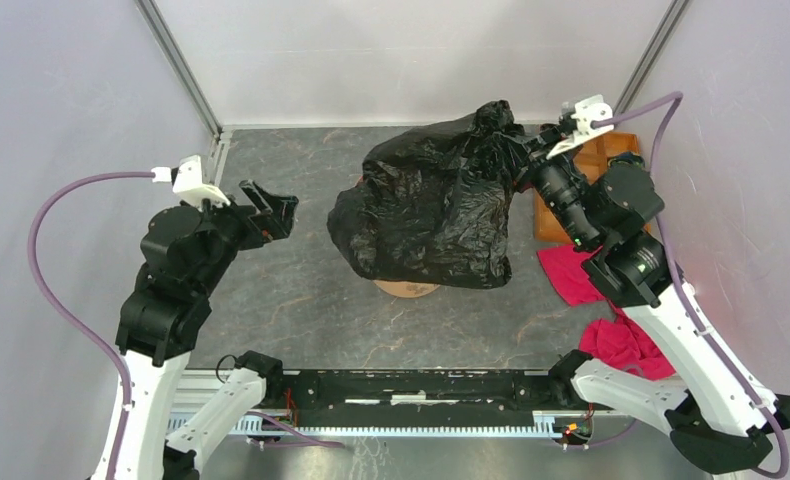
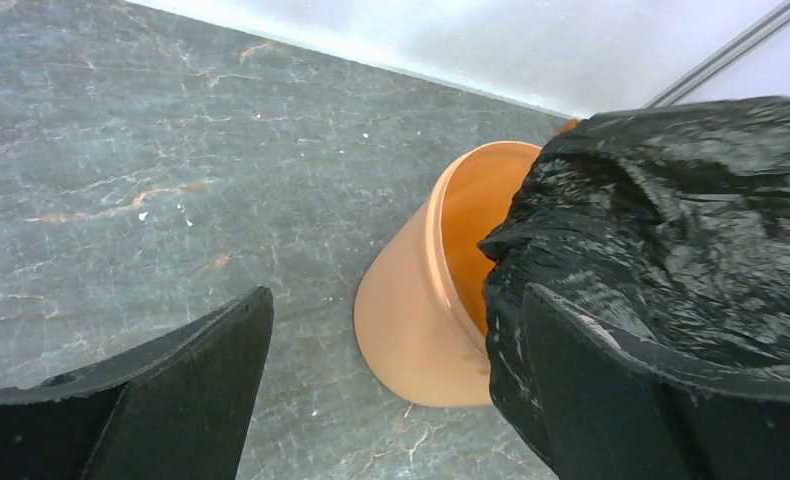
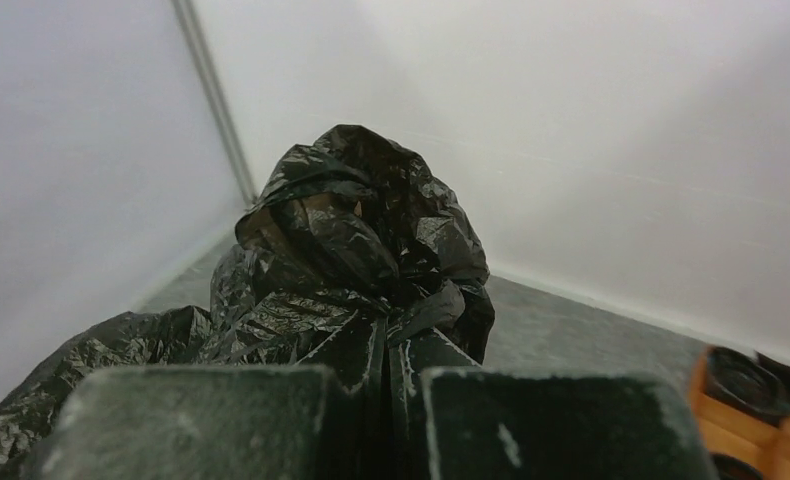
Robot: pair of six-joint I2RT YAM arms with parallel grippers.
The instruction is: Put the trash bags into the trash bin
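The large crinkled black trash bag (image 1: 431,200) is draped over the orange trash bin, of which only the bottom edge (image 1: 407,289) shows in the top view. In the left wrist view the bin (image 2: 421,310) stands tilted with its mouth open toward the bag (image 2: 671,220), which hangs over its rim. My right gripper (image 1: 524,157) is shut on a fold of the bag (image 3: 371,250) at its upper right. My left gripper (image 1: 271,210) is open and empty, left of the bag, its fingers (image 2: 171,390) wide apart.
A flat orange-brown compartment tray (image 1: 591,160) with small black rolls (image 3: 746,372) stands at the back right, behind my right arm. A pink-red cloth (image 1: 611,320) lies at the right front. Grey walls close in the back and sides.
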